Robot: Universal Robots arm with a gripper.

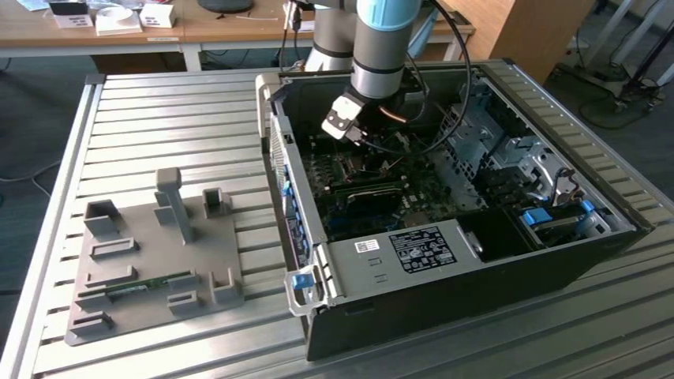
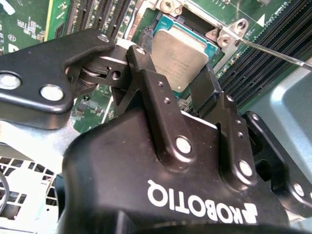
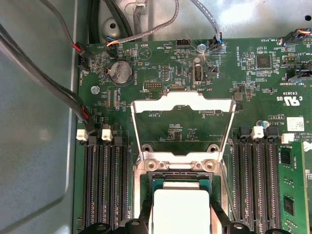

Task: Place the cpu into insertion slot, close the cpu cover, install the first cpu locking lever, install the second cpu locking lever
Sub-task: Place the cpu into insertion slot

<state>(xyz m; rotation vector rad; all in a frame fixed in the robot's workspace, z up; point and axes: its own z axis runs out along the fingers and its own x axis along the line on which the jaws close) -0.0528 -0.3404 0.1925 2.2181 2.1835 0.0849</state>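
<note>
Chip (image 2: 180, 56) hangs just over slot (image 3: 161, 176) on green board (image 3: 234, 97). Pincer (image 2: 173, 68) squeezes chip by two side edges. Cover (image 3: 183, 103) stands flipped open. You: treat chip as light, thin, stiff, easy to hurt. Hold edges only, keep flat.

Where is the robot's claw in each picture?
Exterior view: the gripper hangs inside the computer case, over the motherboard.
Second wrist view: the gripper clamps the cpu.
First wrist view: the gripper flanks the cpu, near the open cpu cover.
Shared landmark: the green motherboard.
</note>
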